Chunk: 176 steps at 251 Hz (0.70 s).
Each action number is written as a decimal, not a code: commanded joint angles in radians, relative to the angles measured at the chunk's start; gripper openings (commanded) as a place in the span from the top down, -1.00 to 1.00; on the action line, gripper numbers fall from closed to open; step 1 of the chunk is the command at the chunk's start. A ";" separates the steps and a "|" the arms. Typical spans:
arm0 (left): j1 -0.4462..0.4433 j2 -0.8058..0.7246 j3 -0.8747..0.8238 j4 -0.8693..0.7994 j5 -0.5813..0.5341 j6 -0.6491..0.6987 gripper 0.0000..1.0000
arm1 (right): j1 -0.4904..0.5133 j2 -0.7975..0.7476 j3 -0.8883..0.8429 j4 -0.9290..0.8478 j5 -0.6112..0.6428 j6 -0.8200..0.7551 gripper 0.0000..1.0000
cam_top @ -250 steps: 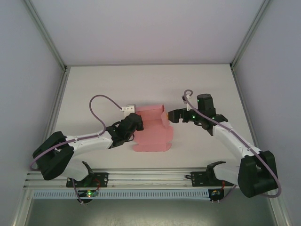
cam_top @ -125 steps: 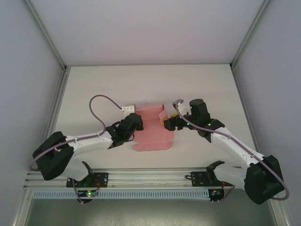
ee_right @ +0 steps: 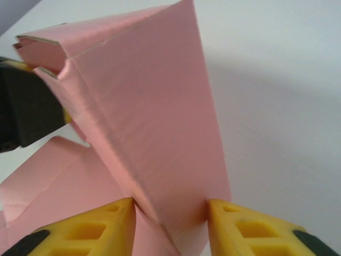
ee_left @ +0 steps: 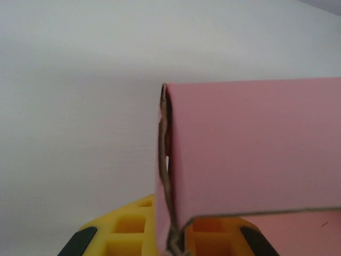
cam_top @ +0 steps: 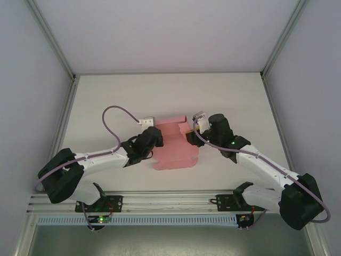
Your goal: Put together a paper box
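While the pink paper box lies half folded in the middle of the white worktop, the left end effector pinches its left wall, and the right end effector is closing around its raised right flap.

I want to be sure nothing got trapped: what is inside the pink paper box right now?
From above, the paper box shows bare pink floor between its raised walls, nothing loose. The left gripper and right gripper cover both side edges, so those corners are unseen.
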 commanded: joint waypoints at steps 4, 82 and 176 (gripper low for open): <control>-0.026 0.028 0.050 -0.027 -0.004 0.028 1.00 | 0.042 -0.017 0.011 0.043 0.214 0.035 0.28; -0.053 0.071 0.106 -0.058 -0.008 0.032 1.00 | 0.158 0.010 -0.019 0.152 0.549 0.098 0.45; -0.068 0.096 0.146 -0.119 -0.057 -0.043 1.00 | 0.204 0.116 -0.022 0.166 0.972 0.274 1.00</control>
